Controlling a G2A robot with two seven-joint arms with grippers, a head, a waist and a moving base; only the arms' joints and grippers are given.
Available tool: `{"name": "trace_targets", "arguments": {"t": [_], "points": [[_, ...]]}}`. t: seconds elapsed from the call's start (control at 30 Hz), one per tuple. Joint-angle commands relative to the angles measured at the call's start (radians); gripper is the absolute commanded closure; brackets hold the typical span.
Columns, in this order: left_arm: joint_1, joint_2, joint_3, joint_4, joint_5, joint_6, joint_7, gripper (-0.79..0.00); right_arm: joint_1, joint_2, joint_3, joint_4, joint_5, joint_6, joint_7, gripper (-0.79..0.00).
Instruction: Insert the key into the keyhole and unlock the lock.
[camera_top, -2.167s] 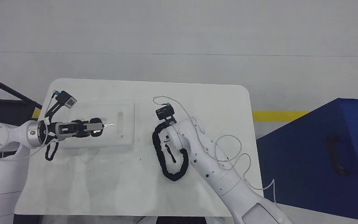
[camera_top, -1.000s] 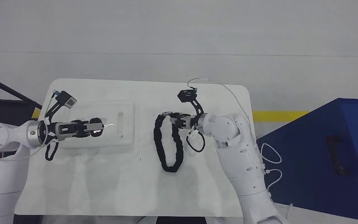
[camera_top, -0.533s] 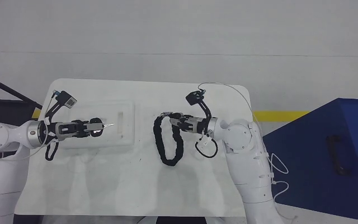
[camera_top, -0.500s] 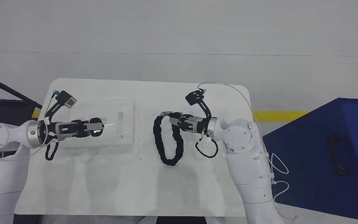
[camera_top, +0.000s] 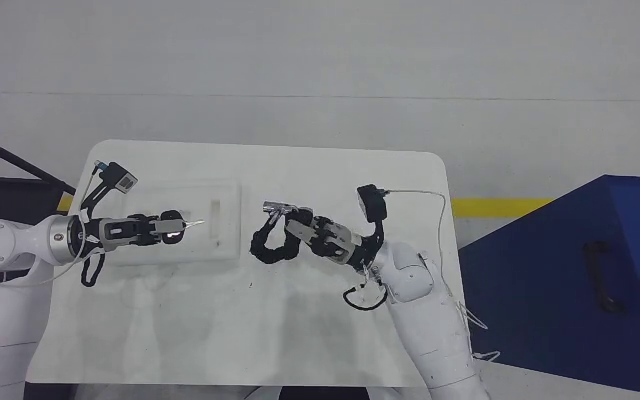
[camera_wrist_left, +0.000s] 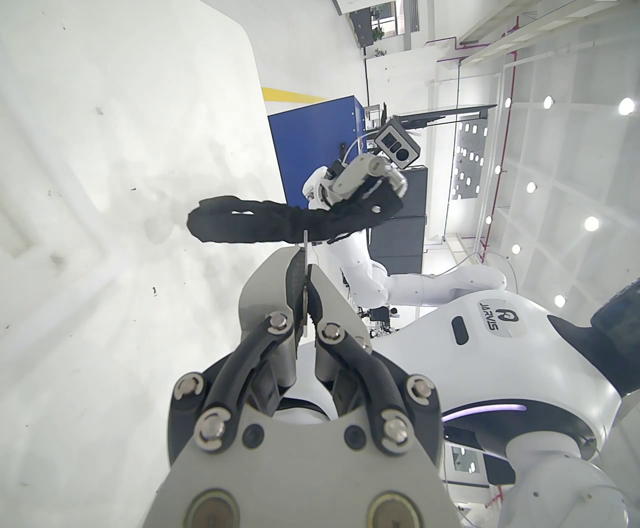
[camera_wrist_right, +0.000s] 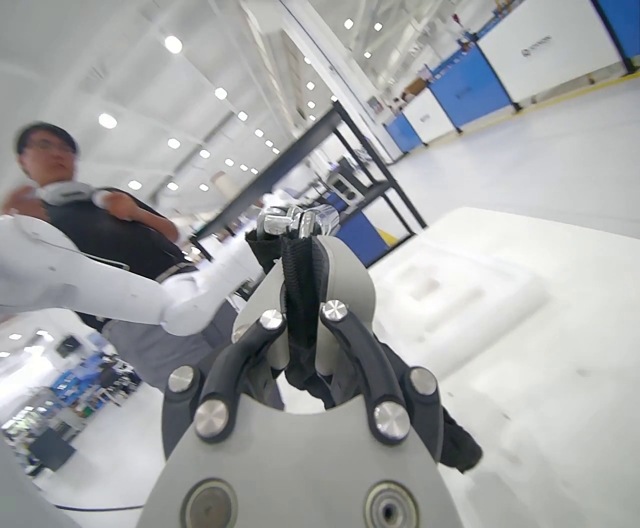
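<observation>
White table (camera_top: 400, 170) on a pale floor, with a blue cabinet (camera_top: 560, 280) past its right edge. The left hand (camera_top: 180, 226) is clamped on the key (camera_top: 197, 222) above the foam tray (camera_top: 225, 195) near the left edge. The right hand (camera_top: 290, 220) is closed on the black chain lock (camera_top: 268, 250) over the table's middle.

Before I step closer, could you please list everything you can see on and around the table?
key: one, silver, pinched in the left gripper, over the foam tray
chain lock: one, black with silver head, in the right gripper, over the table's middle
foam tray: one, white, on the table
table: one, white
cabinet: one, blue, beside the table
floor line: one, yellow, beyond the table
left gripper: shut on the key
right gripper: shut on the chain lock
</observation>
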Motion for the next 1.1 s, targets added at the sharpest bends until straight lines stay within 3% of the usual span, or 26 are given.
{"name": "trace_targets", "arguments": {"t": [0.0, 0.2, 0.33, 1.07], "points": [[0.000, 0.000, 0.000, 0.000, 0.000, 0.000, 0.000, 0.000, 0.025, 0.006, -0.041, 0.059, 0.201, 0.005, 0.070, 0.000], [0.000, 0.000, 0.000, 0.000, 0.000, 0.000, 0.000, 0.000, 0.084, 0.024, -0.204, 0.098, 0.566, 0.124, 0.198, 0.000], [0.000, 0.000, 0.000, 0.000, 0.000, 0.000, 0.000, 0.000, 0.124, 0.039, -0.278, 0.096, 0.696, 0.186, 0.260, 0.000], [0.000, 0.000, 0.000, 0.000, 0.000, 0.000, 0.000, 0.000, 0.132, 0.042, -0.284, 0.095, 0.702, 0.189, 0.263, 0.000]]}}
